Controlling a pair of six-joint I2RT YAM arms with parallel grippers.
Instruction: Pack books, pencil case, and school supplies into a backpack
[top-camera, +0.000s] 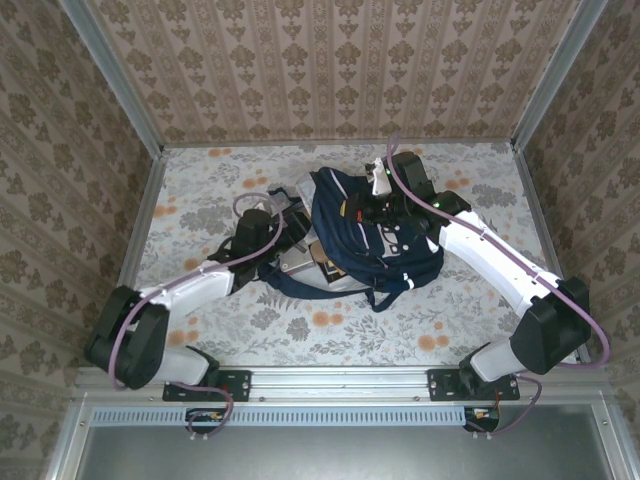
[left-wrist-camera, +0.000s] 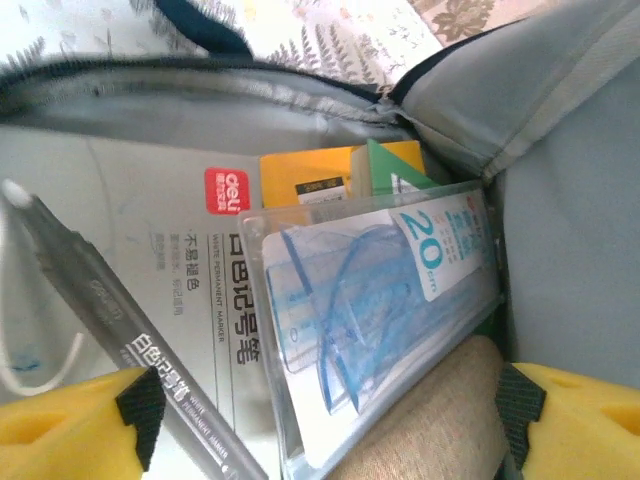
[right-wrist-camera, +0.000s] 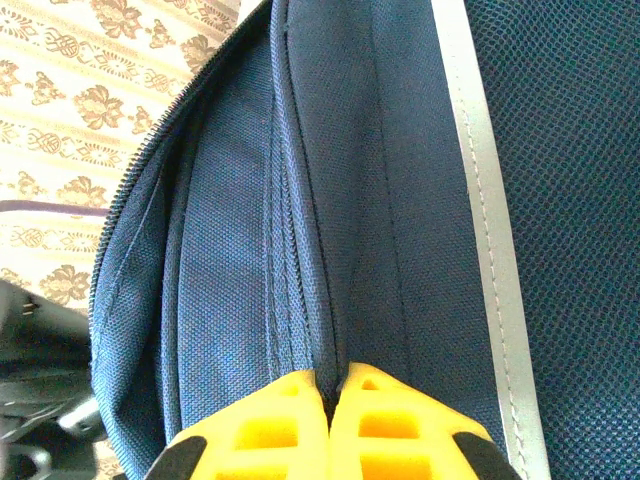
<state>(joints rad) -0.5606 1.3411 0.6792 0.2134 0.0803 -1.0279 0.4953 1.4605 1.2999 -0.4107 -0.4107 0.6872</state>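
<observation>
Packing looks near its end. The backpack (top-camera: 375, 245) lies on the flowered table (top-camera: 200, 200) between the 2 arms, its mouth toward the left one and goods already inside. To finish well, the right gripper (right-wrist-camera: 335, 385), clenched on a fold of the backpack's navy fabric, should hold that fold high so the mouth gapes. The left gripper (left-wrist-camera: 330, 405) is inside the mouth, jaws spread wide and grasping nothing. It should lift a little, then back straight out: 1 pad looks to sit against the pencil case (left-wrist-camera: 430, 445), and the other is just beside a grey marker (left-wrist-camera: 90, 290), so either could drag out with it. Inside the backpack is pale grey lining (left-wrist-camera: 200, 105). Deepest in sit 2 books, an orange-yellow book (left-wrist-camera: 300, 175) and a green book (left-wrist-camera: 395, 170), only their ends showing. A white packet (left-wrist-camera: 150, 250) with a red logo lies flat against the lining. A clear ruler case (left-wrist-camera: 370, 310) holding blue rulers lies beside the packet. The pencil case, tan, woven and soft, is nearest the mouth. The marker slants across the packet.
</observation>
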